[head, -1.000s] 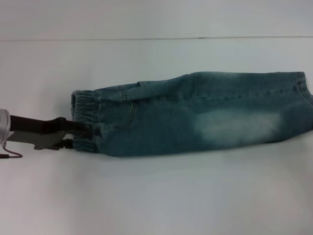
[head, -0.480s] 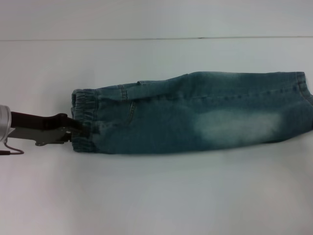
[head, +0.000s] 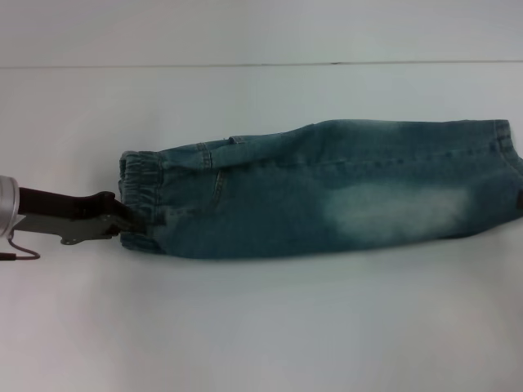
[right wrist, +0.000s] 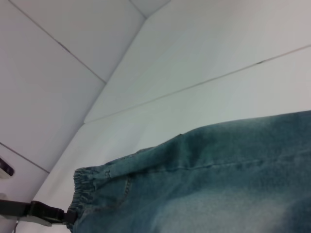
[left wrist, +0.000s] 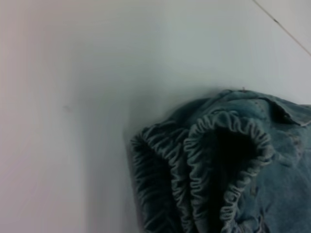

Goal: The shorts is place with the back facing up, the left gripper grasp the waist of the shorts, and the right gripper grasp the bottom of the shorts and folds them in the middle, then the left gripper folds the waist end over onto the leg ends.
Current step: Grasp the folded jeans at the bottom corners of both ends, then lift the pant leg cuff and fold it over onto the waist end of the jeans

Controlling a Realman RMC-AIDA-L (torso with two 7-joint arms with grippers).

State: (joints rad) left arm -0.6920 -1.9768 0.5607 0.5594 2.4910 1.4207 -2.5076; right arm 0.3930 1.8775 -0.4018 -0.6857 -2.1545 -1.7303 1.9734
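Left gripper (head: 135, 224) closing — waist of the shorts (head: 137, 196)

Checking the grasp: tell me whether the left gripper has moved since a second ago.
Barely: the left gripper has risen slightly at the waist of the shorts.

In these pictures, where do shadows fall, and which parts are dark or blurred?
Head view: the shorts cast a thin soft shadow along their near edge; the left claw shows as a dark shape against the waist of the shorts. Left wrist view: the waistband opening is deep shadow; the table looks soft, featureless.
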